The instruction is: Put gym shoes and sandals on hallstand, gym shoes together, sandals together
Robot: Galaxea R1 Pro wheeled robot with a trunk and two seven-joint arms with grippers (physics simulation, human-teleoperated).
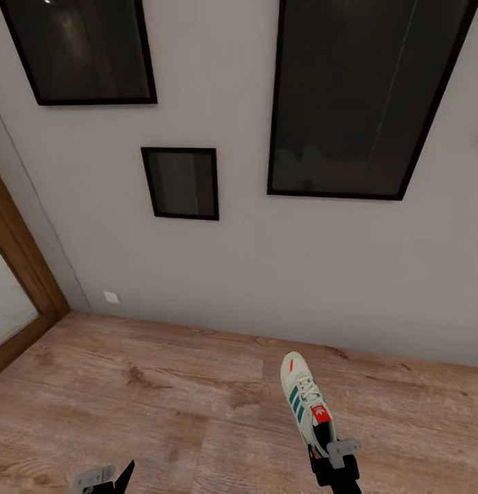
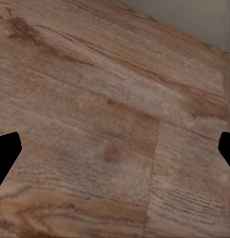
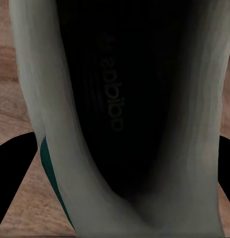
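Observation:
One cream-white gym shoe with green stripes and a red tongue points toward the wall, toe away from me. My right gripper is shut on its heel end. In the right wrist view the shoe's dark insole and pale collar sit between the two black fingers. My left gripper hangs open at the lower left over the bare wood corridor floor, its fingertips wide apart with nothing between them. The other gym shoe, the sandals and the hallstand are out of view.
A grey wall stands close ahead, carrying three dark framed pictures. A wooden door frame runs along the left, with a small white socket near the floor. Plank floor stretches to the wall's foot.

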